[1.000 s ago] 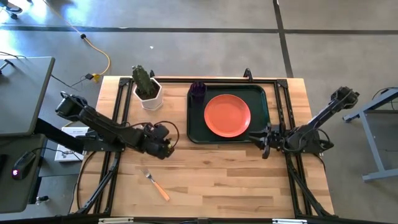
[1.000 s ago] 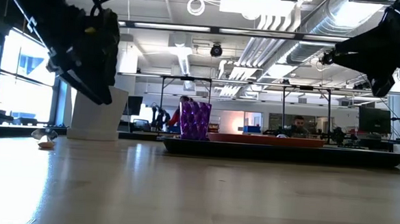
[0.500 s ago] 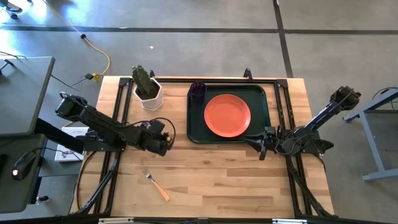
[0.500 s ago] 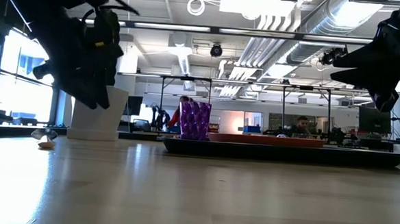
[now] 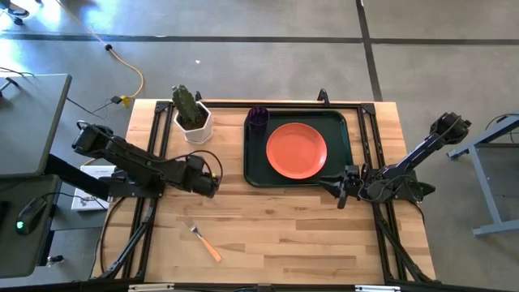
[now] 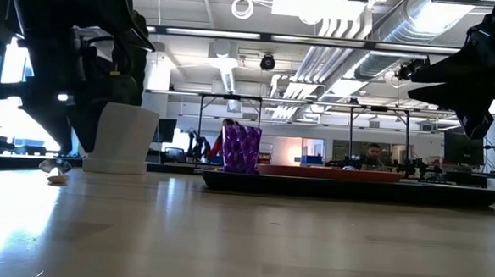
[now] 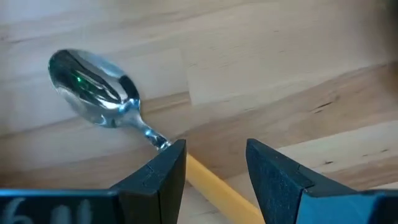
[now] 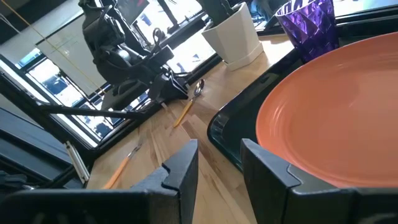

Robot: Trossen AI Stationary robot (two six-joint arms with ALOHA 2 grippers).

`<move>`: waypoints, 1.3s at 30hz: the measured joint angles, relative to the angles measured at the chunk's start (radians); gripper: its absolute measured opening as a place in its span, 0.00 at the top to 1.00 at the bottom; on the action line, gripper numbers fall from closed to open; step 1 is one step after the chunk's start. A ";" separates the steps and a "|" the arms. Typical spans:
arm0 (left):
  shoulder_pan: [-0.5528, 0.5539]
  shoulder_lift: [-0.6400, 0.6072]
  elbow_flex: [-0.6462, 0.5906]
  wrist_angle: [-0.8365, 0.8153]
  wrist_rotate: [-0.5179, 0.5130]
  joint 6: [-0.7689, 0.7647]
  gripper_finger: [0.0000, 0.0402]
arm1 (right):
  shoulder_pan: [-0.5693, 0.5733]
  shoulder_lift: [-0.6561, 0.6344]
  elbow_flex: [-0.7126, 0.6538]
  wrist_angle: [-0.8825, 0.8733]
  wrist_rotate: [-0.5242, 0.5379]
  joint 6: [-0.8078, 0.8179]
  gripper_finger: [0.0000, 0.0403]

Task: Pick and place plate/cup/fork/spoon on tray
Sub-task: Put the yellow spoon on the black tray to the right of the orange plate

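Observation:
The orange-red plate (image 5: pixel 297 150) lies in the dark green tray (image 5: pixel 344 130) at the table's far middle. The purple cup (image 5: pixel 258 116) stands in the tray's far left corner. The spoon (image 7: pixel 93 87) lies flat on the wood, its orange-tan handle (image 7: pixel 214 190) running in between the open fingers of my left gripper (image 7: pixel 214 149), which is low over it, left of the tray (image 5: pixel 211 176). The fork (image 5: pixel 204 242) lies near the front edge. My right gripper (image 5: pixel 335 192) is open and empty by the tray's near right corner.
A white pot with a green cactus (image 5: pixel 193 122) stands at the far left, beside the tray. Black rails run along the table's left and right sides. Bare wood lies between the tray and the front edge, around the fork.
My left gripper has gone down toward the table and a little toward the left and far edges, coming low over the spoon. My right gripper has dipped slightly and then kept still. Nothing on the table has moved.

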 joint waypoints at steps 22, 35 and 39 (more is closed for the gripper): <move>0.022 0.158 -0.002 -0.054 0.073 -0.193 0.61 | 0.000 0.000 0.000 -0.002 -0.005 0.003 0.72; 0.050 0.212 0.002 0.015 0.059 -0.001 0.80 | 0.000 0.000 0.000 -0.007 0.002 0.002 0.72; 0.030 0.212 0.002 0.016 0.080 0.063 0.88 | 0.000 0.000 0.000 -0.007 -0.001 0.009 0.72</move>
